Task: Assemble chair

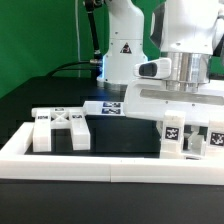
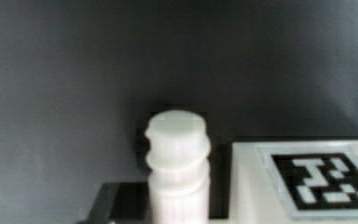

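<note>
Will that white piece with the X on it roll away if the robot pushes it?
Probably not: the X piece looks blocky and flat-sided, so it should slide, not roll. It seems stiff plastic, unlikely to bend. It sits low and wide, so it probably won't tip.

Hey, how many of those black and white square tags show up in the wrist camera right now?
1 tag, on top of the flat white piece beside the rounded white peg. The piece runs past the picture's edge, so more tags may be hidden.
</note>
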You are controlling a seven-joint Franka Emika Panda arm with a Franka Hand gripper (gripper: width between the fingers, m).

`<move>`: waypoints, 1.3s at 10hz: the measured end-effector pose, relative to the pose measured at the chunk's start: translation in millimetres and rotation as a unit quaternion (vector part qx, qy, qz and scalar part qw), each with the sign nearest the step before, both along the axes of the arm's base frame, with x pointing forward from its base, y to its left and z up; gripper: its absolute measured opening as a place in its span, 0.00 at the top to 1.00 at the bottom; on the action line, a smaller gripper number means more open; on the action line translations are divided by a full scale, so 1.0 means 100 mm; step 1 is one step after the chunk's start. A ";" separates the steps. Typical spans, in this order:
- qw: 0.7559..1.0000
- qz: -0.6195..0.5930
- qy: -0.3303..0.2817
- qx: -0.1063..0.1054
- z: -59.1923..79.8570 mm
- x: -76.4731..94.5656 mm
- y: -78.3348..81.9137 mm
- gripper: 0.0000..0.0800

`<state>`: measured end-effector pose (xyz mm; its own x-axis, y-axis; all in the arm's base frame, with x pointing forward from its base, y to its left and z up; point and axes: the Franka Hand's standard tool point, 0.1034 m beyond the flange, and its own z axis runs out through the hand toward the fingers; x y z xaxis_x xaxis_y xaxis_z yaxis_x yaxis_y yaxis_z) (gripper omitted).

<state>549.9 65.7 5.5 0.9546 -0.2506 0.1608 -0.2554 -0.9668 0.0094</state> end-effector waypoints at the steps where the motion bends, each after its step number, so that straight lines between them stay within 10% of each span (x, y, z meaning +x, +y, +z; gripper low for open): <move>1: 1.000 0.000 0.000 0.000 0.00 0.00 0.00 0.69; 4: 1.000 0.005 0.001 -0.001 0.03 0.01 -0.03 0.69; 10: 0.999 0.028 0.037 0.015 0.58 0.06 -0.24 0.69; 13: 0.995 0.024 0.090 0.024 0.54 -0.02 -0.24 0.69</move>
